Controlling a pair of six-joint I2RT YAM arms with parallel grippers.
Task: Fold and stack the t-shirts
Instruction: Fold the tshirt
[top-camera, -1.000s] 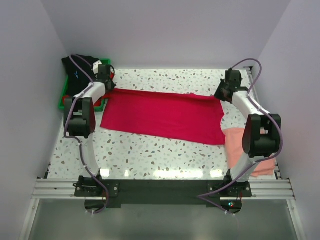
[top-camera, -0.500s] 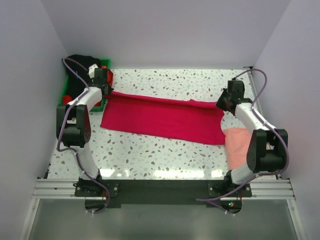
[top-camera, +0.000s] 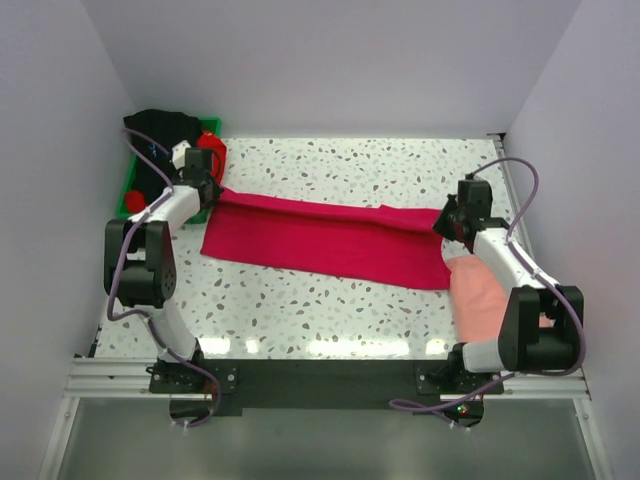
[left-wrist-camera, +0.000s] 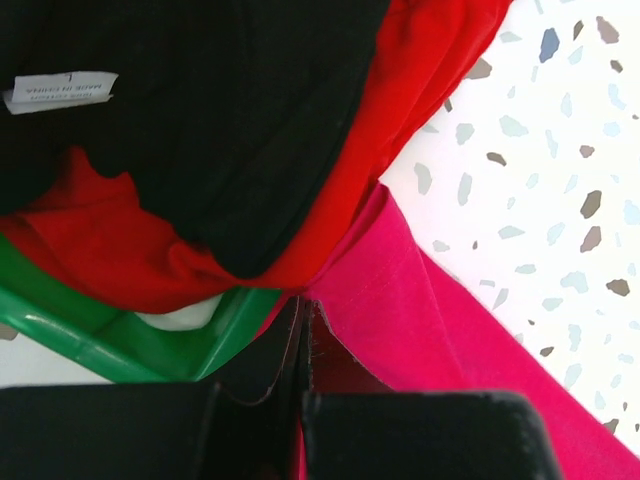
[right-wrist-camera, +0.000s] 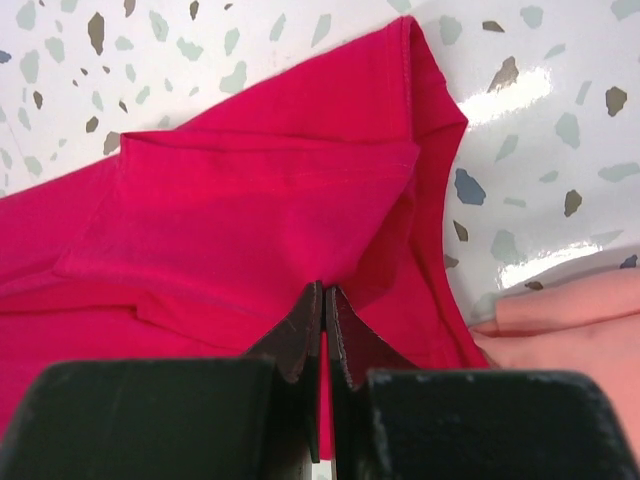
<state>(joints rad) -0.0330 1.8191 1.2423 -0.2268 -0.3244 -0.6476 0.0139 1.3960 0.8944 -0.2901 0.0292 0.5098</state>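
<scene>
The crimson-pink t-shirt (top-camera: 320, 238) lies spread across the table, its far edge lifted and folded toward the front. My left gripper (top-camera: 212, 188) is shut on its far left corner (left-wrist-camera: 400, 300), next to the tray. My right gripper (top-camera: 447, 217) is shut on its far right corner (right-wrist-camera: 300, 220). A salmon-pink t-shirt (top-camera: 482, 295) lies folded at the right, also in the right wrist view (right-wrist-camera: 570, 320). A black t-shirt (top-camera: 160, 135) and a bright red t-shirt (top-camera: 210, 145) lie in the tray, both close in the left wrist view (left-wrist-camera: 220, 120) (left-wrist-camera: 120, 240).
The green plastic tray (top-camera: 128, 195) stands at the far left corner, its rim just beside my left fingers (left-wrist-camera: 130, 340). White walls close in the table on three sides. Bare speckled tabletop (top-camera: 330, 300) lies in front of the crimson shirt.
Both grippers have moved toward the front, pulling the crimson shirt's far edge over itself, so the shirt now looks narrower front to back. Both arms have swung outward.
</scene>
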